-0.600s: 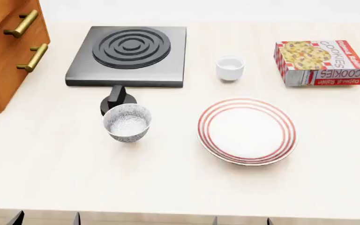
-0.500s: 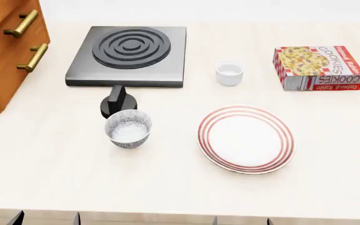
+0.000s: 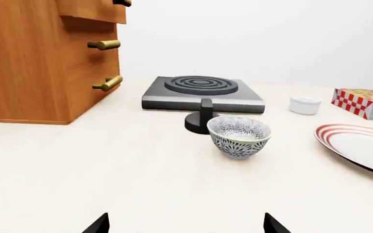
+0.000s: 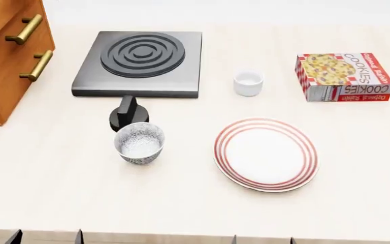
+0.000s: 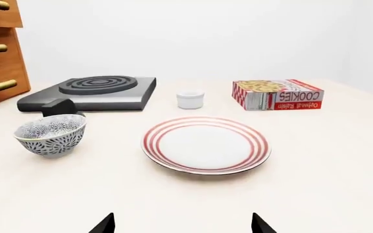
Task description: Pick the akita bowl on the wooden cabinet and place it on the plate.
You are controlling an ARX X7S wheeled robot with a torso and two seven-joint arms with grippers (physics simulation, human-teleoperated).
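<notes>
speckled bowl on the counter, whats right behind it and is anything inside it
Directly behind the speckled bowl stands the stove's black knob, with the dark stove beyond. The bowl looks empty in the head view; its rim partly hides the knob's foot in the left wrist view.

You were working in a simulated kitchen. A pale countertop (image 4: 195, 203) carried a dark single-burner stove (image 4: 140, 61) with its knob (image 4: 127, 116), a red-ringed plate (image 4: 266, 154), a speckled bowl (image 4: 139, 142), a small white cup (image 4: 248, 83) and a cookie box (image 4: 343, 76). A wooden drawer cabinet (image 4: 5, 61) with brass handles stood beside the stove.
</notes>
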